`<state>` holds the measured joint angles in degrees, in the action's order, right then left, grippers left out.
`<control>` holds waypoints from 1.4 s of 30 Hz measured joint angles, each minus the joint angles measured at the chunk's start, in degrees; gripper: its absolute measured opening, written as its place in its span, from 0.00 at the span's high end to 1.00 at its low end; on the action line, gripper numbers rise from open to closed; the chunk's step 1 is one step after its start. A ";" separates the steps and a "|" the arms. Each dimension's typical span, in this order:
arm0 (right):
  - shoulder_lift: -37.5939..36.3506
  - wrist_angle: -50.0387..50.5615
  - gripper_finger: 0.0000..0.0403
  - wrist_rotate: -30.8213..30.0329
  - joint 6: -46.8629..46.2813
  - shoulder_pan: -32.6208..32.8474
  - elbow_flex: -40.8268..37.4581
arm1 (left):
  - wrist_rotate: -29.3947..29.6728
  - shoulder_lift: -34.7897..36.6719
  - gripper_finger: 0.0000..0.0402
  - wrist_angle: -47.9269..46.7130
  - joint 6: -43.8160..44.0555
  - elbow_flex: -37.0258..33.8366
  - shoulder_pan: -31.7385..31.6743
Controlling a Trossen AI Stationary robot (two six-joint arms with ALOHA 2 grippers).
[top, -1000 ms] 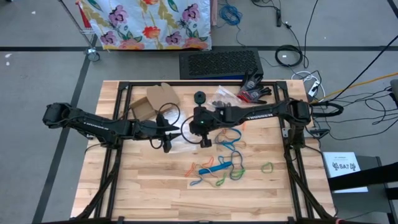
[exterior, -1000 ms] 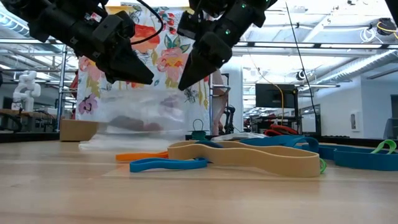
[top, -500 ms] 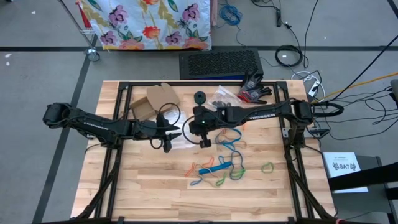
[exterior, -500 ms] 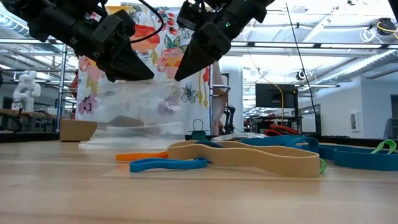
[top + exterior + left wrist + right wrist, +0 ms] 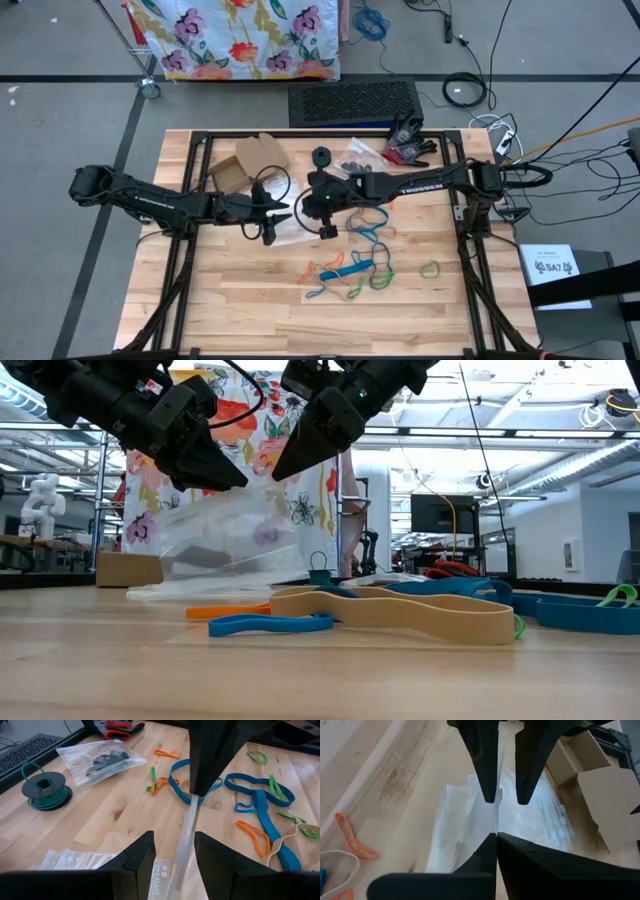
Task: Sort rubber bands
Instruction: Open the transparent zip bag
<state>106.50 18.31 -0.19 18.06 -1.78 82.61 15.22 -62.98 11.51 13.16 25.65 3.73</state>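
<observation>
My right gripper (image 5: 278, 472) is pressed together on the top edge of a clear bag (image 5: 225, 538), lifting it off the table; my left gripper (image 5: 173, 851) stands spread around that edge, seemingly not touching. The rubber bands (image 5: 352, 272) lie loose nearer and right. A green wire spool (image 5: 45, 790) and cardboard box (image 5: 252, 160) sit beyond.

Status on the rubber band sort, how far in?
Early. Done: nothing looks sorted; the rubber bands lie loose on the table. In hand: the right gripper is shut on the edge of a clear zipper bag, lifting it off the bag stack, while the left gripper stands open around that edge. Left: open the bag, then pick up and sort every band.
</observation>
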 joint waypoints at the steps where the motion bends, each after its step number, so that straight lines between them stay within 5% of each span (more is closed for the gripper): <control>1: 0.00 0.02 1.00 0.00 0.00 0.00 0.00 | 0.00 0.00 0.65 0.00 0.01 0.00 0.00; 18: 0.51 6.98 1.00 0.28 -7.55 -0.24 0.04 | -0.42 0.00 0.65 -0.04 0.23 0.00 0.00; 29: 7.55 6.97 1.00 0.76 -12.61 -4.49 -3.09 | -0.48 0.00 0.65 -0.35 1.54 0.00 0.04; 35: 7.93 5.80 1.00 11.64 -13.13 -7.78 -4.34 | -0.47 -0.02 0.65 -0.59 1.52 0.00 0.04; 42: 7.93 5.75 0.90 12.16 -10.98 -8.44 -4.63 | -0.46 -0.02 0.65 -0.59 1.47 -0.02 0.04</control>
<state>114.43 24.06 11.97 7.09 -10.22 77.98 14.76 -63.00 10.92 14.63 25.63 3.77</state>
